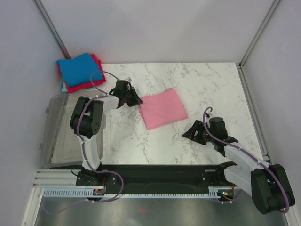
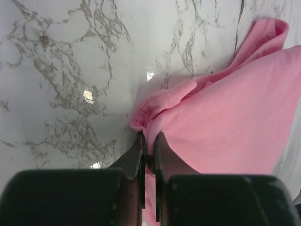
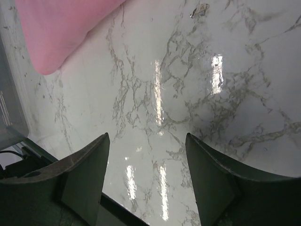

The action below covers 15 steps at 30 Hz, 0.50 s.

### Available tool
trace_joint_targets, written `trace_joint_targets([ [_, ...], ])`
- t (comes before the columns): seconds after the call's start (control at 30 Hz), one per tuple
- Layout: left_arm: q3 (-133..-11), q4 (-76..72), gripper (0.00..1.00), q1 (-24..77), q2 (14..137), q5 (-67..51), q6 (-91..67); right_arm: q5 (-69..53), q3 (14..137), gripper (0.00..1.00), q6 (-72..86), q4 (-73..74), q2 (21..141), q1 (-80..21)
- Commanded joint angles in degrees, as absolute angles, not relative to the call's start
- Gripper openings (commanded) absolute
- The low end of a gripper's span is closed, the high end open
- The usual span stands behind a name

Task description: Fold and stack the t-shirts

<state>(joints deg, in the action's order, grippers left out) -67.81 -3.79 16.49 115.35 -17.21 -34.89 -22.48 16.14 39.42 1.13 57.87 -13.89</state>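
Observation:
A folded pink t-shirt (image 1: 163, 108) lies in the middle of the marble table. My left gripper (image 1: 137, 100) is at its left edge and is shut on a pinch of that edge; the left wrist view shows the pink cloth (image 2: 225, 122) bunched between the closed fingers (image 2: 136, 155). My right gripper (image 1: 191, 133) is open and empty, low over bare marble to the right of and nearer than the shirt; a corner of the pink shirt (image 3: 61, 28) shows at the top left of its view. A stack of folded shirts, blue (image 1: 80, 67) on red, sits at the far left corner.
A clear plastic lid or bin (image 1: 59, 132) lies along the left edge of the table beside the left arm. Metal frame posts stand at the far corners. A black rail (image 1: 160, 174) runs along the near edge.

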Motion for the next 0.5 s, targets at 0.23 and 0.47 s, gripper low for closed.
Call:
trace_joint_targets([
  [0.23, -76.1, 9.1, 0.02, 12.0, 110.1, -20.7, -25.6, -14.6, 7.6, 0.73, 44.3, -14.3, 53.7, -21.7],
  [0.47, -93.1, 22.7, 0.02, 5.5, 112.0, -28.3, -13.1, -13.1, 6.8, 0.73, 43.9, -14.5, 53.3, -22.1],
])
